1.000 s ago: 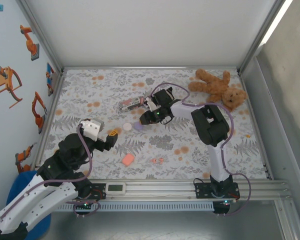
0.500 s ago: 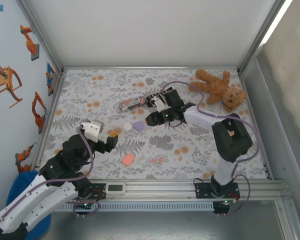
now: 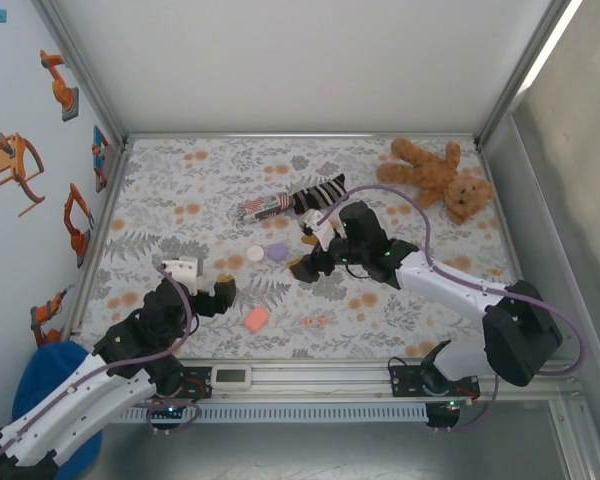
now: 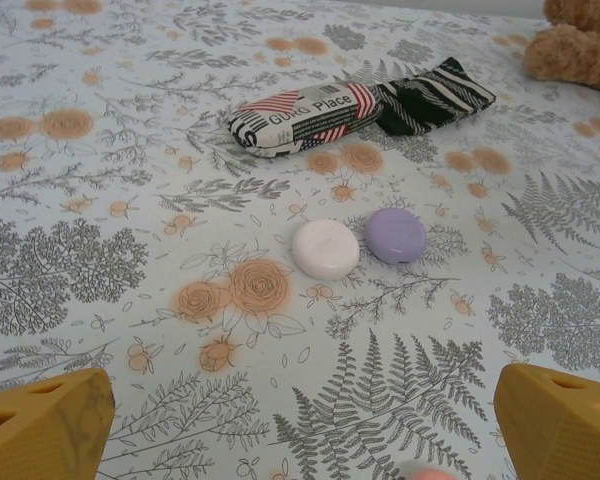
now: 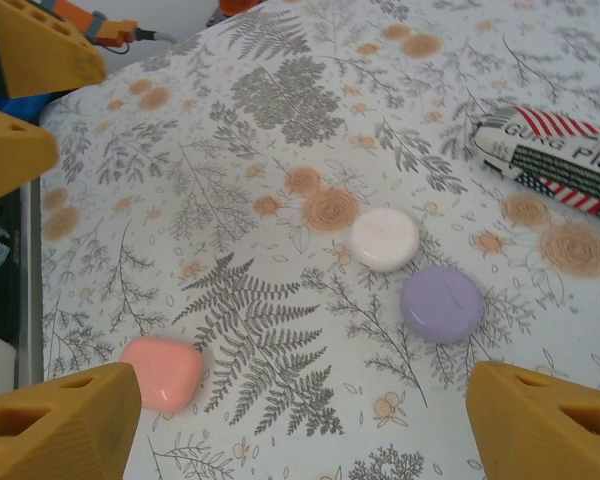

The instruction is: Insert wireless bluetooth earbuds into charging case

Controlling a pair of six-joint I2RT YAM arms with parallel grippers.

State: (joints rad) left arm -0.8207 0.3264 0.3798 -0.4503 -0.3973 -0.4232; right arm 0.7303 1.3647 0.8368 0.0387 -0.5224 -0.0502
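Coral earbuds (image 3: 315, 321) loose, salmon case (image 3: 256, 319) nearby

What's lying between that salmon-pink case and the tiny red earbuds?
Nothing: in the top view, bare floral table cover separates the salmon-pink case from the earbuds.

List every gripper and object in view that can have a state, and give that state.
left gripper, open and empty
right gripper, open and empty
earbuds, lying loose, outside any case
salmon case, shut
white case, shut
purple case, shut
teddy bear, lying flat
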